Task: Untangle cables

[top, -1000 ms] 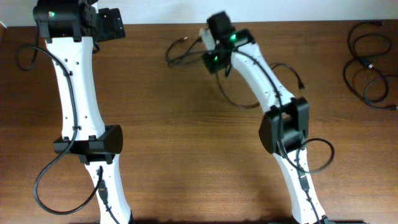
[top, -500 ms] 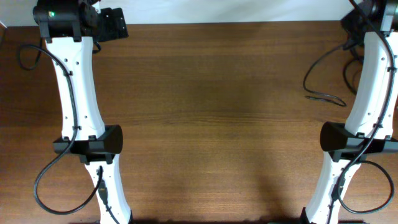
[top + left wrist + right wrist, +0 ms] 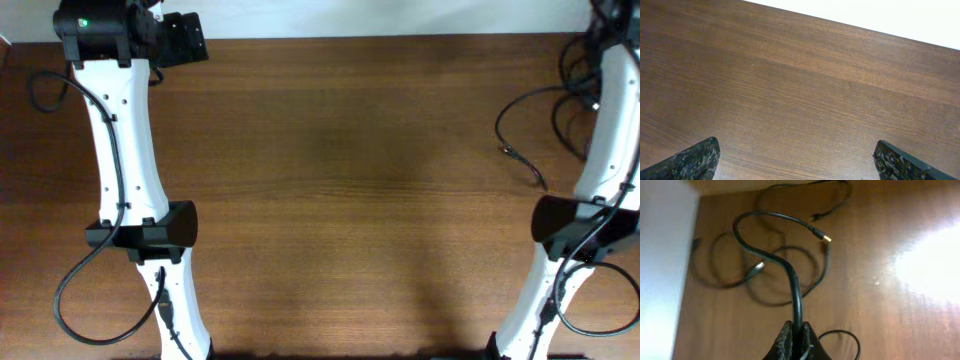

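black cable pinched at right

it hangs above a loose tangle of cables at the wooden table's far right corner, clamped in the right gripper. the left gripper hangs wide open, empty.

The dark brown wood-grain counter fills the overhead view. A plain white surface borders its far edge. A bright glare patch lies on the wood.
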`<state>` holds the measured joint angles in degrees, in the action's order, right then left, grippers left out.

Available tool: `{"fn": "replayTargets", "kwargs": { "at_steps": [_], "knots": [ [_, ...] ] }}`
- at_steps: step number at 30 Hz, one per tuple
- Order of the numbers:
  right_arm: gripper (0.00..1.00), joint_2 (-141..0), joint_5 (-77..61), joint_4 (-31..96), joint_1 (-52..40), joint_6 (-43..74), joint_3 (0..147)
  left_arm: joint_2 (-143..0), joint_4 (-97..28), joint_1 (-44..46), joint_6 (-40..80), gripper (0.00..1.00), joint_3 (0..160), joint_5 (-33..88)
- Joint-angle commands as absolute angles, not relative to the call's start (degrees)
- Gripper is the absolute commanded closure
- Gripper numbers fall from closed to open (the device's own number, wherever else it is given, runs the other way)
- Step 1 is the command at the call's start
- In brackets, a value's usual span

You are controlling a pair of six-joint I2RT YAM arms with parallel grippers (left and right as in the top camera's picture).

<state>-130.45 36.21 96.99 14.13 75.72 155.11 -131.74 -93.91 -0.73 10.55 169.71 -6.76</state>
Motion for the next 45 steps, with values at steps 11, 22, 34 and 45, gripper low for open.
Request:
{"fn": "replayTargets", "kwargs": {
  "at_steps": [11,22,34,45],
  "knots": [
    [0.96,-128.8,33.2,96.1,38.0,101.5,117.8,-131.4,-93.1,-0.8,10.7,0.01,169.8,-6.2],
    [0.96,-128.8,37.8,63.6,36.7,56.7,117.3,-131.4,-93.6,-0.8,10.7,0.01,169.8,-5.1],
    [0.96,-132.8,30.0,66.0,42.1,67.5,107.2,-131.4,-93.9,-0.5,10.7,0.01,169.8,-5.1],
    [0.25,-129.7,26.5,63.4,41.1,52.1,112.4,-131.4,-93.8,-0.5,10.6,0.01,169.8,-5.1]
  ]
}}
